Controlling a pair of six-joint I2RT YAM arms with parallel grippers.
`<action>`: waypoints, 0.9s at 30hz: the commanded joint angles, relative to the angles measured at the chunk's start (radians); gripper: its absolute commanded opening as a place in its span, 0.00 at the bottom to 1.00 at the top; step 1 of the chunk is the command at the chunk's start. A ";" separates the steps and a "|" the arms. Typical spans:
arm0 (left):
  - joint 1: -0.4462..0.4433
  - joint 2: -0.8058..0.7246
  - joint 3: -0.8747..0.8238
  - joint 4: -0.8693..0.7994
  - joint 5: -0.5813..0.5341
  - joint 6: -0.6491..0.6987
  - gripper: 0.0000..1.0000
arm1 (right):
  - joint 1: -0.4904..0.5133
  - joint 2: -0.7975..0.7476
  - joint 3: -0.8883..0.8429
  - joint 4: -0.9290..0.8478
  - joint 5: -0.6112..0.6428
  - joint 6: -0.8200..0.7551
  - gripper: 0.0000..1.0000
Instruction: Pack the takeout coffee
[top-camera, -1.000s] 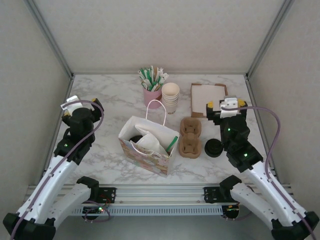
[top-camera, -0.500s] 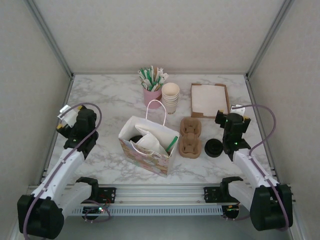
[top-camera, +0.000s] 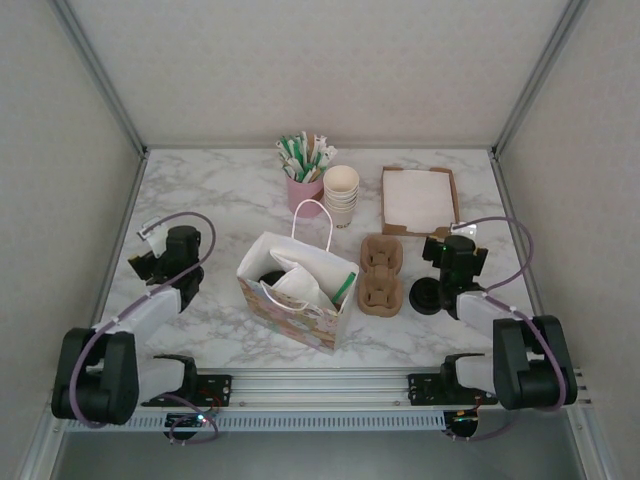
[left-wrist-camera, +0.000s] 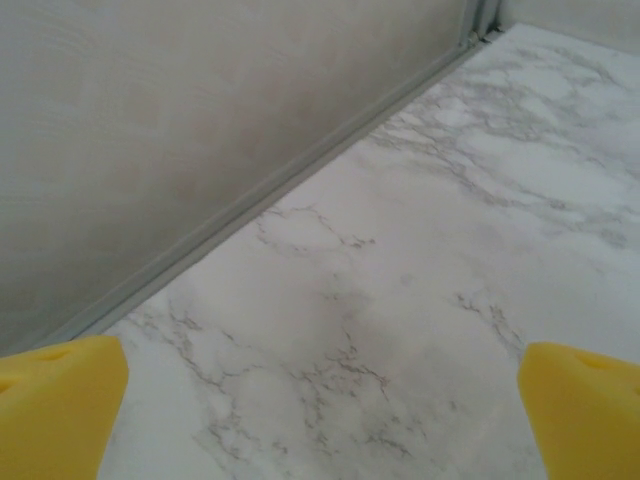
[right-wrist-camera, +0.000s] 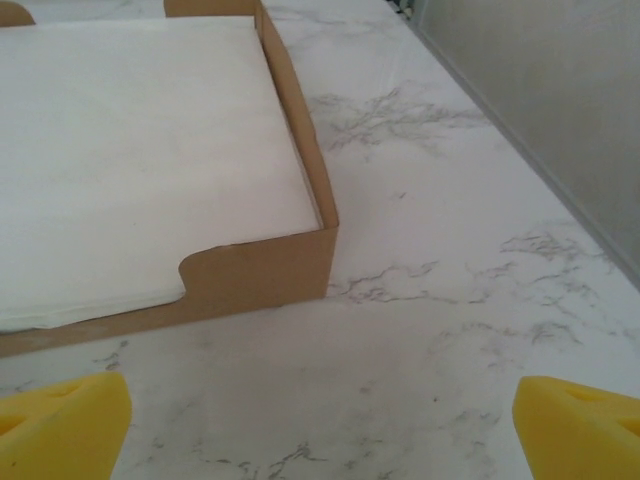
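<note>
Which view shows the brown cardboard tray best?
The top external view: the whole cardboard tray is in frame. The right wrist view shows its right part close up, the left part cut off.

The takeout coffee (top-camera: 268, 279), a small cup capped with a round black plastic lid, sits down inside the patterned paper gift bag (top-camera: 295, 308) in the middle of the table. It's tucked into the bag's left end, lid up, and the bag wall hides the cup body.
</note>
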 joint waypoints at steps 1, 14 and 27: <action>0.012 0.051 -0.032 0.159 0.108 0.090 1.00 | -0.008 0.029 0.006 0.115 -0.023 -0.021 0.99; 0.034 0.130 -0.070 0.425 0.423 0.232 1.00 | -0.014 0.204 0.070 0.208 -0.155 -0.040 0.99; 0.040 0.320 -0.071 0.608 0.490 0.213 1.00 | -0.016 0.273 0.030 0.355 -0.257 -0.079 0.99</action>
